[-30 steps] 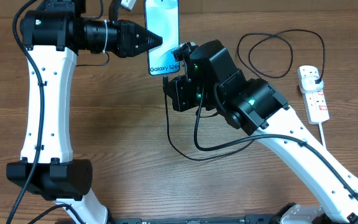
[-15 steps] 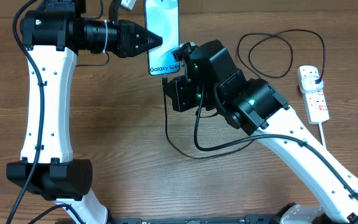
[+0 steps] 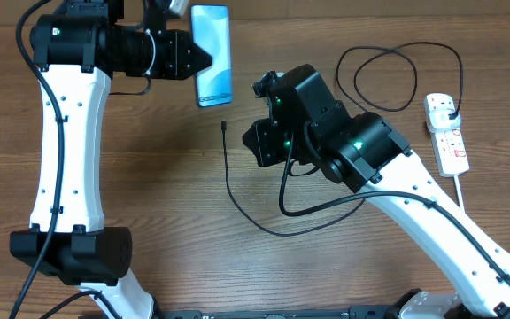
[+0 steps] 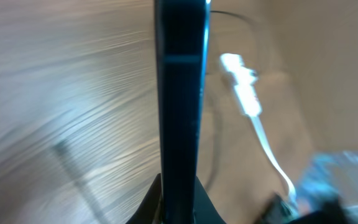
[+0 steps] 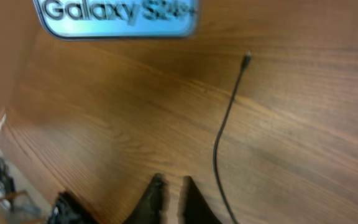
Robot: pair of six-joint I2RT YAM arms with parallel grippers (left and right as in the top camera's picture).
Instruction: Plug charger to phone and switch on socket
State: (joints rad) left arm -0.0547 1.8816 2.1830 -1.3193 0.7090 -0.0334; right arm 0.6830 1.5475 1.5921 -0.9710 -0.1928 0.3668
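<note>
1. Left gripper (image 3: 198,58) is clamping the phone (image 3: 212,53) by its long edge, screen facing up. We judge this is keeping the charging port reachable.
2. Right gripper (image 5: 171,182) is hovering with jaws barely parted and holding nothing. The charger (image 3: 237,190) is lying loose on the table (image 3: 149,177), its connector tip (image 5: 247,57) near the phone's lower end, not plugged in.
3. Overhead is showing us the socket (image 3: 445,133) far to the right, well apart from the phone. The left wrist view is giving only the phone edge-on and a blurred strip.
</note>
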